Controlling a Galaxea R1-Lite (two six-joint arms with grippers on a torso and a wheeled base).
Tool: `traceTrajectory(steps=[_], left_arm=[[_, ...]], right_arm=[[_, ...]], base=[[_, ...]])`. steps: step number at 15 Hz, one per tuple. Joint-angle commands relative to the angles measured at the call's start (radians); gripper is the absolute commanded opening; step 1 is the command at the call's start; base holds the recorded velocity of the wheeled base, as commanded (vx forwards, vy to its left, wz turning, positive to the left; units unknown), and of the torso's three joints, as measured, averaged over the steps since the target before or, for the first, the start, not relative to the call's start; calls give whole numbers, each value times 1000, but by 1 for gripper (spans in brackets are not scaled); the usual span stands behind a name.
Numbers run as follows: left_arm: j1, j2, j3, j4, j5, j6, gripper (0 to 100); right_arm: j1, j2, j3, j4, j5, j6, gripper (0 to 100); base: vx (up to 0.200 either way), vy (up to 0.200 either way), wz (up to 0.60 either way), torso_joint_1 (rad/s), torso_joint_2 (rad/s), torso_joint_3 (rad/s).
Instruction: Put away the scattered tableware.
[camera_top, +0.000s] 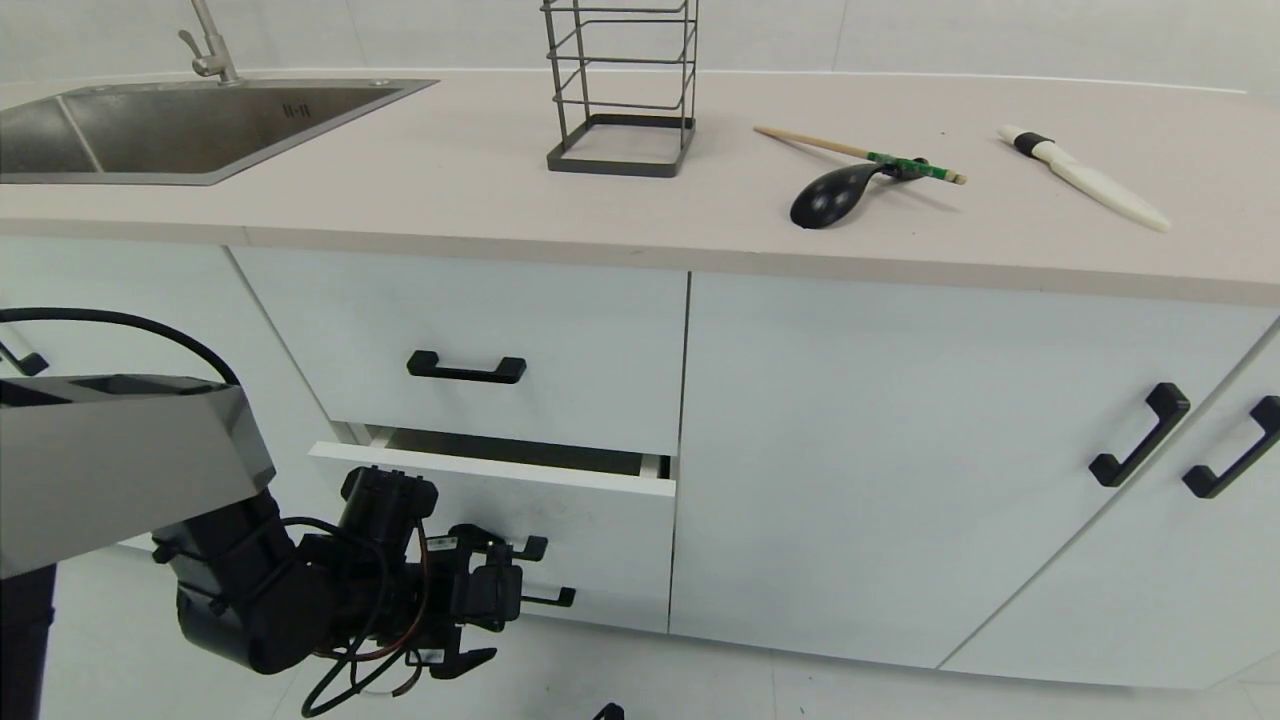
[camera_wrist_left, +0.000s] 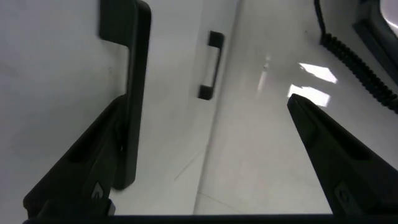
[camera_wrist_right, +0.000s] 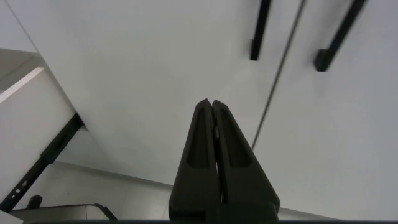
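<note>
1. Tableware lies on the countertop (camera_top: 400, 190), well apart from both arms. A black spoon (camera_top: 835, 195) meets a wooden chopstick (camera_top: 830, 146) at its handle end, and I cannot tell which lies on top. A white knife (camera_top: 1095, 185) is near them.
2. I judge all three light and stiff. The chopstick is thin and may roll. The spoon's bowl looks smooth, so I would take it at the neck, and the knife at its banded handle.
3. The left gripper (camera_top: 500, 590) stands with jaws apart and holds nothing. One finger (camera_wrist_left: 93, 162) is just beside the drawer handle (camera_top: 548, 598).
4. The right gripper (camera_wrist_right: 212, 109) is closed on nothing, facing a cabinet door (camera_wrist_right: 155, 74).
5. The lower drawer (camera_top: 490, 470) is open only a little, which I think is too narrow for the pieces. A wire rack (camera_top: 620, 150) and the sink (camera_top: 200, 120) stand farther along the countertop.
</note>
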Motion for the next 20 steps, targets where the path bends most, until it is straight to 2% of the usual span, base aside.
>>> traceTrajectory(steps=[1, 4, 7, 10, 13, 16, 20], left_arm=[[0, 1, 9, -20, 2, -7, 100], [0, -12, 30, -35, 2, -23, 100], [2, -38, 43, -35, 2, -24, 100], [0, -103, 69, -35, 2, -44, 100], [-3, -215, 132, -34, -1, -46, 100], [-35, -384, 225, -32, -1, -49, 100], [-88, -585, 313, -25, 0, -102, 100]], right_arm=[[1, 2, 0, 0, 1, 0, 0], [1, 2, 0, 0, 1, 0, 0], [1, 2, 0, 0, 1, 0, 0], [1, 2, 0, 0, 1, -1, 0], [1, 2, 0, 0, 1, 0, 0], [1, 2, 0, 0, 1, -1, 0], [1, 2, 0, 0, 1, 0, 0]], base=[[0, 0, 0, 0, 0, 0], [0, 0, 0, 0, 0, 0], [0, 0, 0, 0, 0, 0], [0, 0, 0, 0, 0, 0], [0, 0, 0, 0, 0, 0], [0, 0, 0, 0, 0, 0], [0, 0, 0, 0, 0, 0]])
